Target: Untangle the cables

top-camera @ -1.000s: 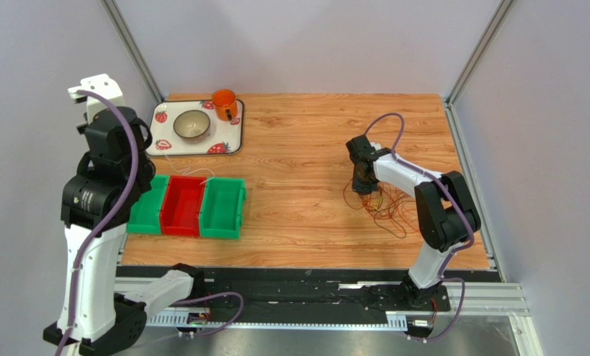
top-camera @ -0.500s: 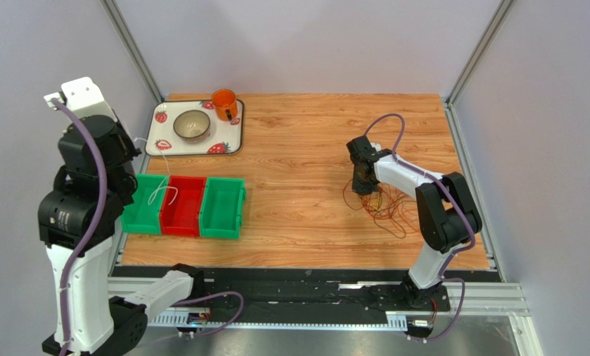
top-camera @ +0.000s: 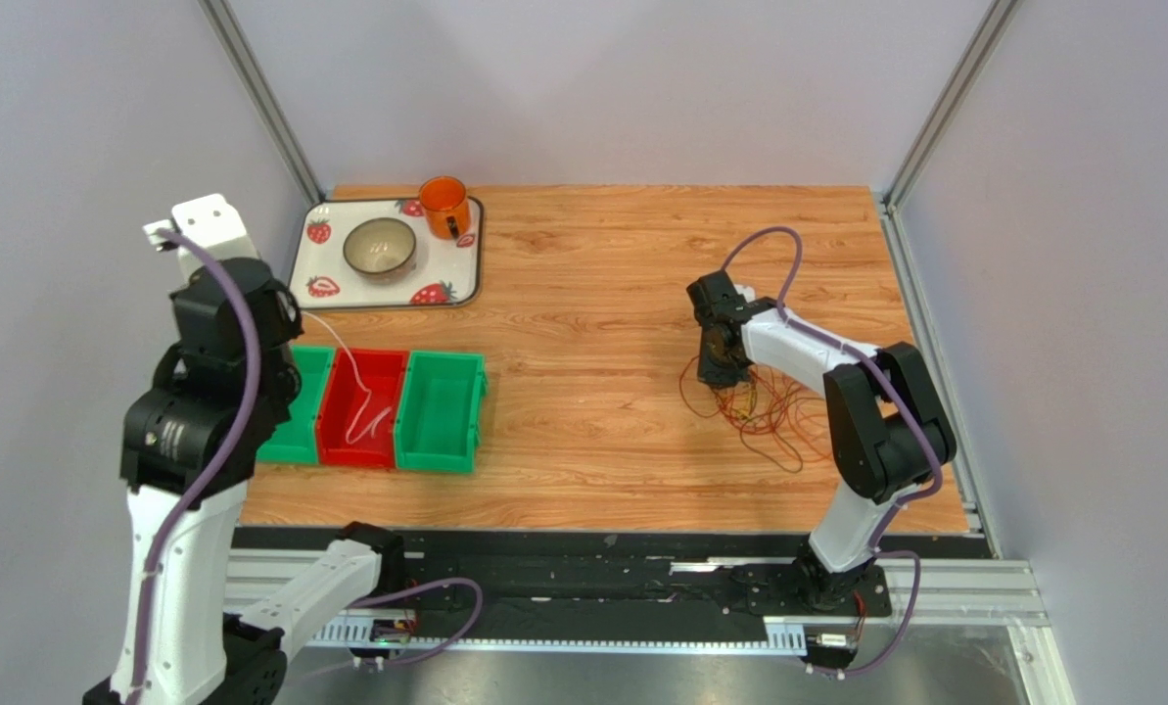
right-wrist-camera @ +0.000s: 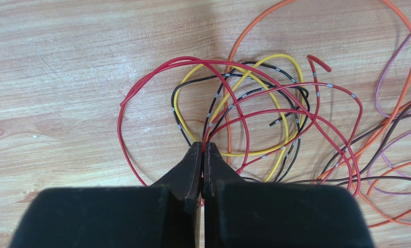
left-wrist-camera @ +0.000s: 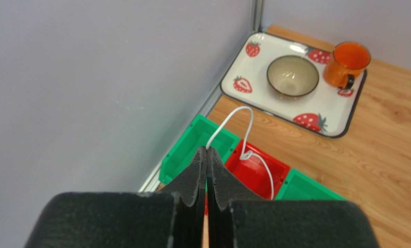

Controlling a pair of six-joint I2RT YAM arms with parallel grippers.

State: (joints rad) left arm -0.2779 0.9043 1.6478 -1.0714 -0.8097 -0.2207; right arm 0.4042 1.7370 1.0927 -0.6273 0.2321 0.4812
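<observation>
1. Hanging high over the table's (right-wrist-camera: pixel 62 77) left edge, the left gripper (left-wrist-camera: pixel 206 151) is clenched on a white cable (left-wrist-camera: pixel 242 108), the strand pinched right at its tips
2. From that pinch the white cable arcs up, then drops into the red bin (left-wrist-camera: pixel 251 168), where its lower part lies in a loose loop
3. The red bin sits between a left green bin (left-wrist-camera: pixel 186 150) and a right green bin (left-wrist-camera: pixel 305 188), all 3 touching in a row near the table's front left
4. Behind the bins, in the far left corner, a strawberry-print tray (left-wrist-camera: pixel 256 67) carries a bowl (left-wrist-camera: pixel 293 76) and an orange mug (left-wrist-camera: pixel 346 63)
5. The right gripper (right-wrist-camera: pixel 202 146) is down at the wooden surface, jaws squeezed together on the tangle of cables (right-wrist-camera: pixel 254 93), with red and black strands vanishing between its tips
6. The tangle lies on the table's right half, close to the right arm: red, yellow and black loops cross one another, while orange, brown and pale purple strands spread off to the right of the wrist view
</observation>
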